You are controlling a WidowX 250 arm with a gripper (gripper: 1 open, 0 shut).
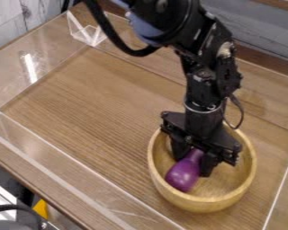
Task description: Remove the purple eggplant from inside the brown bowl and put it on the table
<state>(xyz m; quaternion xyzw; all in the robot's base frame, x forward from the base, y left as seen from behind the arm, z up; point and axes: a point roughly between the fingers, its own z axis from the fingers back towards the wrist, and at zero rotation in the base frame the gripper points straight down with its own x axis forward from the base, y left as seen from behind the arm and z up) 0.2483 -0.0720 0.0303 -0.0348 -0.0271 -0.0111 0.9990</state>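
The purple eggplant lies in the brown bowl, leaning toward its left inner wall, with its narrow end pointing up. My black gripper points straight down into the bowl. Its two fingers are pressed against the eggplant's upper end, one on each side. The eggplant's fat lower end still rests on the bowl's floor. The bowl sits on the wood-grain table at the lower right.
Low clear acrylic walls border the table on the left and front sides. Bare tabletop stretches to the left of and behind the bowl. The arm's dark links and cables reach in from the top.
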